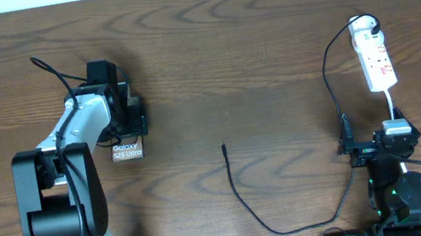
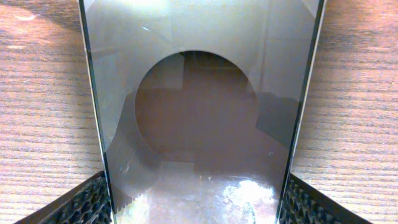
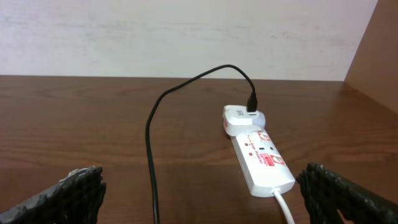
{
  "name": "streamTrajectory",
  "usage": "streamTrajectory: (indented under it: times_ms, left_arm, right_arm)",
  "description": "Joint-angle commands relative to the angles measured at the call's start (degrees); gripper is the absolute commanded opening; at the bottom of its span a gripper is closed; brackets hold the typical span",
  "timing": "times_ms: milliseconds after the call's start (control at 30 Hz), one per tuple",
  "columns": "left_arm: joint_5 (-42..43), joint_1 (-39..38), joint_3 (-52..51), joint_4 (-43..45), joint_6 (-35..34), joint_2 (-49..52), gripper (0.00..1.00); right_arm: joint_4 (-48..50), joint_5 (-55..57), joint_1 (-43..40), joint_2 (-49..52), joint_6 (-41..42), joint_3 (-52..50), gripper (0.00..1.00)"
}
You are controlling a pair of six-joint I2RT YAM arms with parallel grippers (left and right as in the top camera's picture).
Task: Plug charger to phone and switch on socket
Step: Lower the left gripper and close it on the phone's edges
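Centring the Galaxy phone (image 1: 126, 152) between the left claw's (image 2: 196, 202) jaws matters; clamped or not, unclear; right claw (image 3: 199, 193) apart.

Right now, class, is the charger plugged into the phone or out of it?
Out. The charger's plug tip lies bare on the table, far from the phone.

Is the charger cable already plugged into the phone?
No, the charger's plug tip lies loose, well apart from the phone.
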Motion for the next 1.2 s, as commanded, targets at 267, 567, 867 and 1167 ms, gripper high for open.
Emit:
streamTrajectory:
  times_ms: [267,567,867,1167]
  left_arm:
    - [0.5,0.0,-2.9,0.2,-0.4,1.5,0.77]
    - [0.5,0.0,-2.9,0.2,-0.5,1.5,0.71]
    - [0.6,0.0,-2.9,0.2,-0.4,1.5,0.71]
    - [0.6,0.0,-2.9,0.2,-0.5,1.5,0.71]
  right_arm:
    - [-0.3,-0.1,0.5,-0.3,-0.3,-0.1,0.99]
    - [-0.3,-0.1,0.5,-0.3,-0.3,-0.1,0.99]
    - [-0.3,-0.1,0.5,-0.3,-0.3,-0.1,0.99]
    - [-0.3,-0.1,0.5,-0.3,-0.3,-0.1,0.99]
